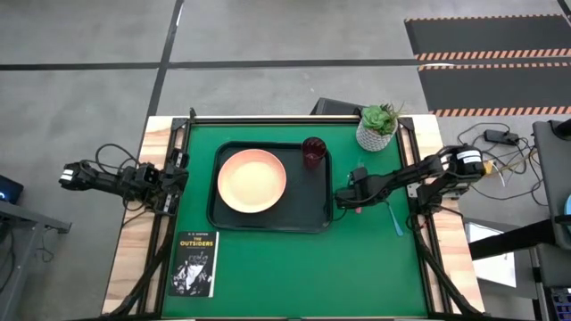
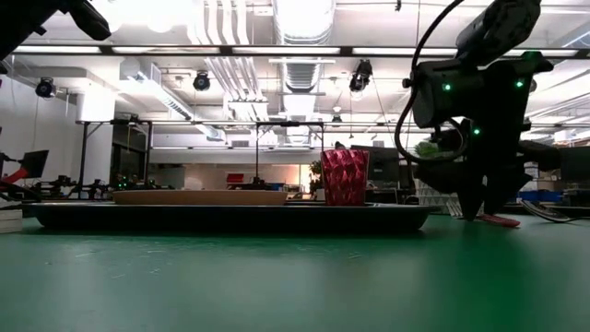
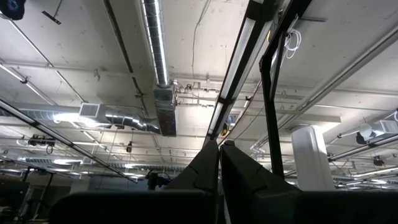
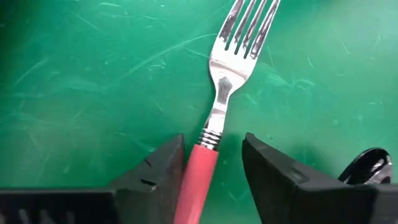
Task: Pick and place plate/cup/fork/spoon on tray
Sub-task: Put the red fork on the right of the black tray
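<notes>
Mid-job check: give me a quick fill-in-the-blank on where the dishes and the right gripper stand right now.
1. The plate and the cup both sit on the ____.
2. The right gripper has its fingers open on either side of the handle of the ____, which lies on the green mat.
3. The spoon lies on the mat, ____ the tray.
4. The left gripper, parked at the table's left edge, is ____.

Missing words: tray; fork; outside; shut
</notes>
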